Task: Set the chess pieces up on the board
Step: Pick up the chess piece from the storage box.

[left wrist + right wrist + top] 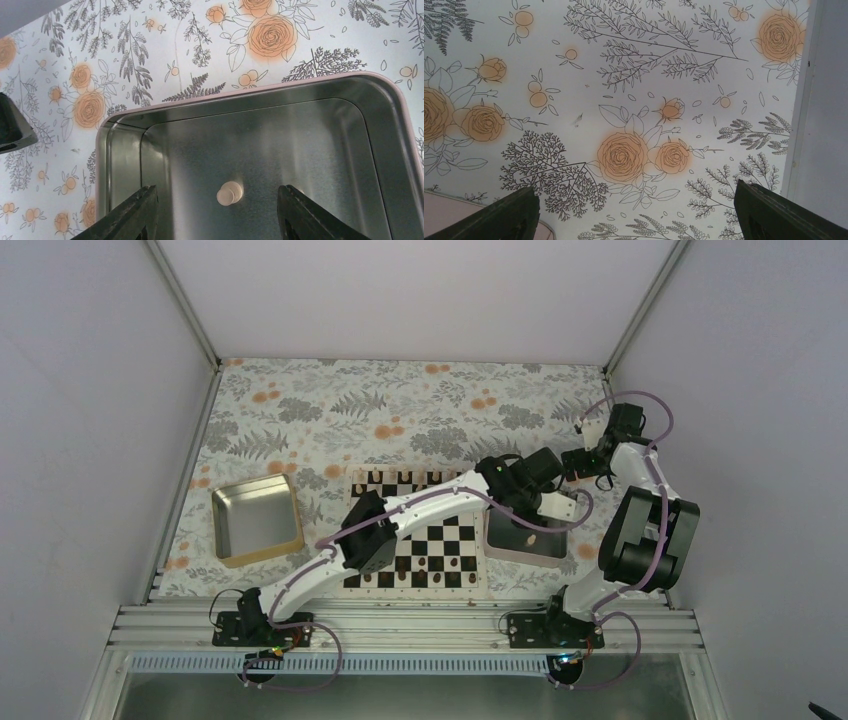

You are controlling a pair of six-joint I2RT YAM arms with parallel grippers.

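My left hand [216, 206] hangs over the steel tray [250, 93], fingers [135, 212] apart astride one pale chess piece [230, 193] lying on its floor — lined up, I judge, to pinch it for the board [455, 540] — right hand [636, 212], likewise spread, hovers aside over tabletop [574, 75].

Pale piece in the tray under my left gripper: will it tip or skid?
The chess piece looks small and wooden, so probably light and stiff. On the tray's smooth steel floor, it may skid or topple if the left gripper closes off-centre.
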